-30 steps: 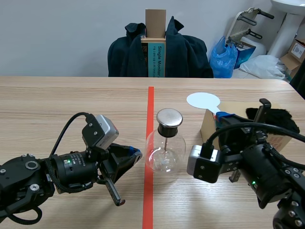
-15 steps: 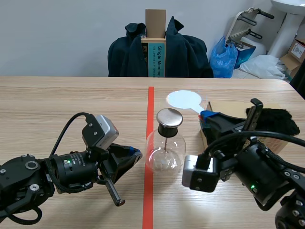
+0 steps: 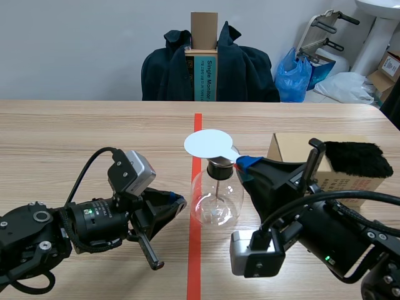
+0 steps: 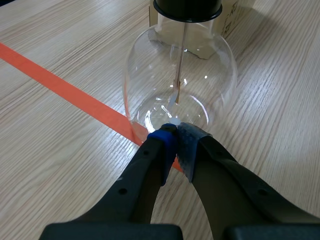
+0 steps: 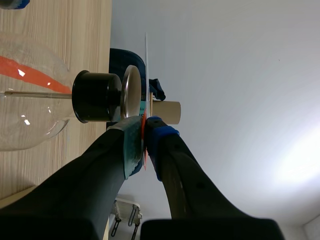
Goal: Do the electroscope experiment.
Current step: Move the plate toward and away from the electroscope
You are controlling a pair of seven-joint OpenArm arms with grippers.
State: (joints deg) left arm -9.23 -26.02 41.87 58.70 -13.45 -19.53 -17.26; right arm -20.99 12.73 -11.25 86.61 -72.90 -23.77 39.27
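1. Charge transfer looked to be the step in hand. Your right gripper (image 3: 242, 164) was clamped on the thin handle of the white disc (image 3: 208, 144), with both pads pressed flat on it, and held the disc over the electroscope (image 3: 216, 197).
2. The electroscope stood at the table's middle, its flask just to the 3 o'clock side of the tape line (image 3: 195, 250). The cardboard box (image 3: 294, 150) with the black fur (image 3: 353, 159) on top sat further out at its 3 o'clock.
3. In the right wrist view the disc showed edge-on (image 5: 146, 60), just beyond the metal cap (image 5: 131, 92) and parallel to it. There seemed to be a sliver of gap, but you could not rule out contact from that angle.
4. Your left gripper (image 4: 175, 132) lay low at the flask's 8 o'clock. Its fingers were closed on each other with nothing between them, and the tips were beside the glass. You could not tell whether they touched it or only came close.
5. The next move, as I judge it, called for a small, level approach of the disc onto the cap, with no sideways push that could tip the flask.
6. The foil at the rod's end (image 4: 176, 97) was too small for you to tell whether it had spread, so you would want the left wrist camera kept on it.
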